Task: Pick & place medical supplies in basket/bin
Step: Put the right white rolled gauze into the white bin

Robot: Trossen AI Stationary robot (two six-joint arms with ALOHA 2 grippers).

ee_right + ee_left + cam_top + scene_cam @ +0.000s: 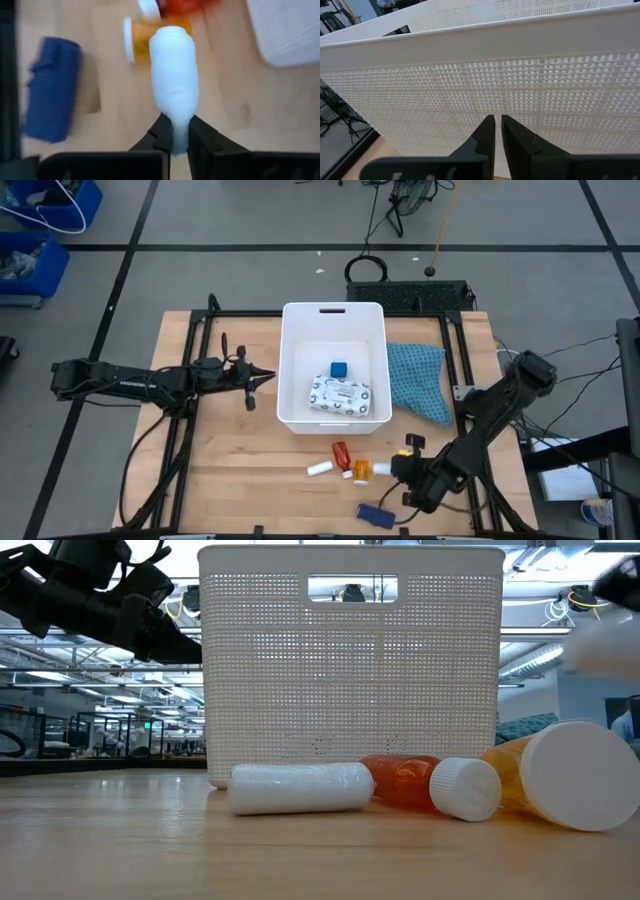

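Inside white tub (287,370): blue cube (339,367), patterned packet (340,395).

Bright even overhead light; the right wrist view is motion-blurred.

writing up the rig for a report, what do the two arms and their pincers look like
Both arms are black, slim, jointed tubes. The left arm carries small white lettering and a thin cable running along it. The right arm has bulkier rounded joints. The left pincer and right pincer each end in two dark, flat, tapered fingers.
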